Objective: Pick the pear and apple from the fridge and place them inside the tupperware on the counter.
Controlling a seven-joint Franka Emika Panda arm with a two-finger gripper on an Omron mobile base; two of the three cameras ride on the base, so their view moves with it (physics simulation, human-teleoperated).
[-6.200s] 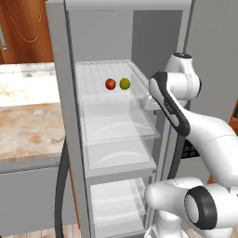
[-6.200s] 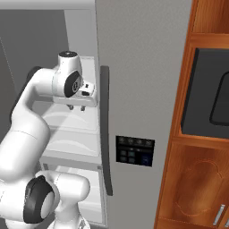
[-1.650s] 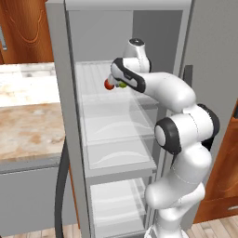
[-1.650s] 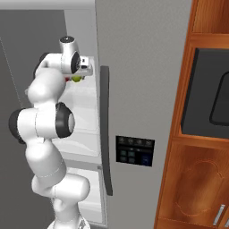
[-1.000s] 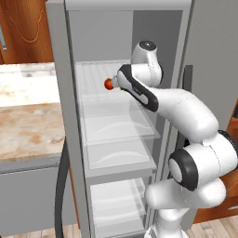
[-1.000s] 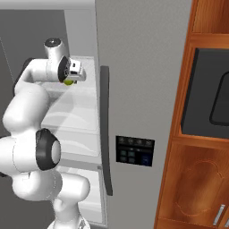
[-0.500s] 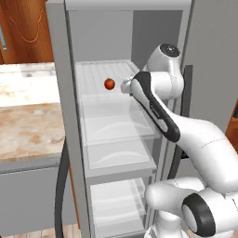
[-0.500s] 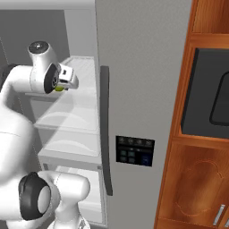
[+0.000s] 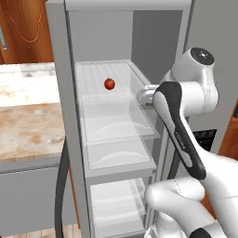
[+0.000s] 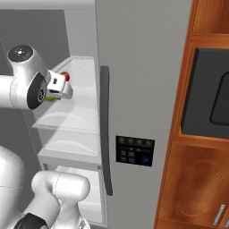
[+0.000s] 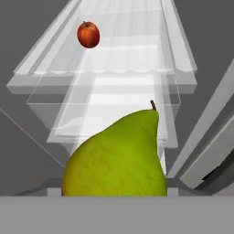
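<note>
Yellow-green skin marks the pear, which is seen large and close in the hand view, stem upward; it is taken to be clamped in the pincer, though the finger tips themselves are hidden behind the fruit. In the right base view a sliver of green is seen at the pincer, held in front of the open fridge at the level of its upper shelf. The red apple is seen resting on that white translucent shelf, well apart from the pear. A stretch of the beige marbled desk is visible left of the fridge.
</note>
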